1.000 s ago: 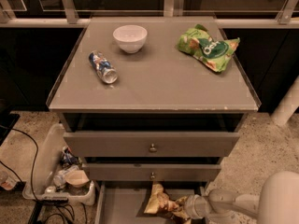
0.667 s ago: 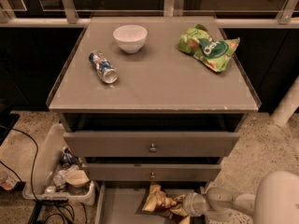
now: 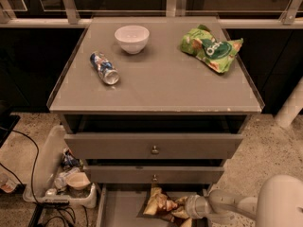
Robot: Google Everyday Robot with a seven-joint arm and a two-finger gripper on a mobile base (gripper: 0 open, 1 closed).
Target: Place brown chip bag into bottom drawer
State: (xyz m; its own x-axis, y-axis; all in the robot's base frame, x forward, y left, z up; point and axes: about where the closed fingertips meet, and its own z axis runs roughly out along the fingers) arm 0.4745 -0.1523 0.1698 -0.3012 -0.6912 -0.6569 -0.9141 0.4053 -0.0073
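Jaws opening at brown chip bag [image 3: 163,205], in bottom drawer [image 3: 120,213]

Brown chip bag [image 3: 163,205]: crumpled, lying in pulled-out bottom drawer [image 3: 120,211], right of centre on its grey floor. Gripper [image 3: 185,211] at bag's right edge.

The arm [image 3: 236,206] reaches in from lower right, hand [image 3: 185,209] held low.

The hand [image 3: 186,208], at the brown chip bag [image 3: 160,203], is partly hidden; the bottom drawer [image 3: 118,208] runs off the lower edge
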